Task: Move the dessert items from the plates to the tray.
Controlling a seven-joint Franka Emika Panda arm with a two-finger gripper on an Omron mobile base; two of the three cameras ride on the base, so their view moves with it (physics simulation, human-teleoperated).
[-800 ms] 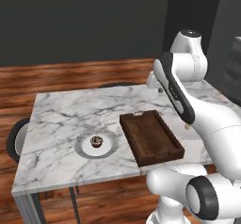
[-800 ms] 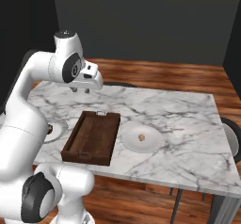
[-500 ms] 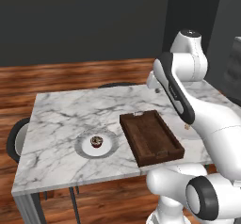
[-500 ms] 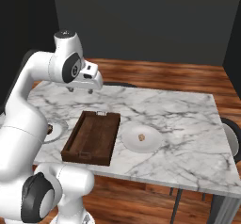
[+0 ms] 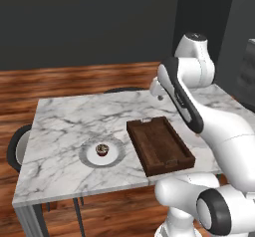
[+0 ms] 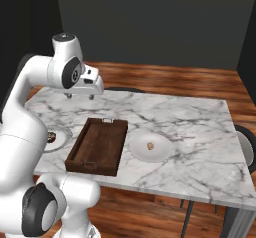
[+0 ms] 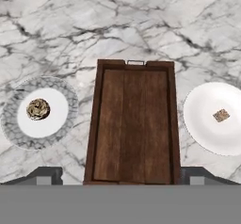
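Observation:
The dark brown tray (image 7: 134, 124) lies lengthwise in the middle of the marble table (image 5: 64, 121), also seen as tray (image 5: 159, 145) and tray (image 6: 97, 146). Left of it, a grey-rimmed plate (image 7: 9, 119) carries the speckled cupcake (image 7: 37, 109); from the left base this is plate (image 5: 85, 156) with cupcake (image 5: 102, 149). Right of the tray, a white plate (image 7: 202, 129) holds the small tan cookie (image 7: 220, 115), also cookie (image 6: 149, 145) on plate (image 6: 162, 154). My gripper (image 6: 80, 96) hangs high above the tray's near half, open, nothing between its fingers; it shows as gripper (image 5: 159, 96) too.
Dark chairs stand at the table's left end (image 5: 17, 146), right end (image 6: 245, 142) and far side (image 5: 122, 89). Bare marble stretches behind the tray and around both plates. My own arm hides part of the cupcake plate (image 6: 59, 141) in the right base view.

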